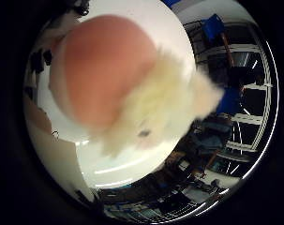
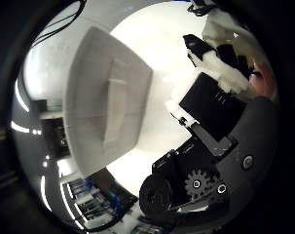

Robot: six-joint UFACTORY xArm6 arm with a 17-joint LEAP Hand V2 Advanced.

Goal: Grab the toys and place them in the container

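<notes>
A plush toy [image 1: 113, 70] with a round pink-orange part and fluffy cream fur fills much of the right little finger side palm view, close against the palm. In the right thumb side palm view, the black and white fingers of my hand [image 2: 220, 107] curl in over a pink bit of the same toy [image 2: 267, 83]. A white rectangular container [image 2: 84, 88] stands open on the white table [image 2: 176, 39], away from the fingers. Its inside looks empty.
The white table's edge [image 1: 132, 169] shows behind the toy. Beyond it are blue chairs [image 1: 215, 28] and metal frames [image 1: 245, 122] in the room. Shelving [image 2: 84, 190] shows beyond the table edge near the container.
</notes>
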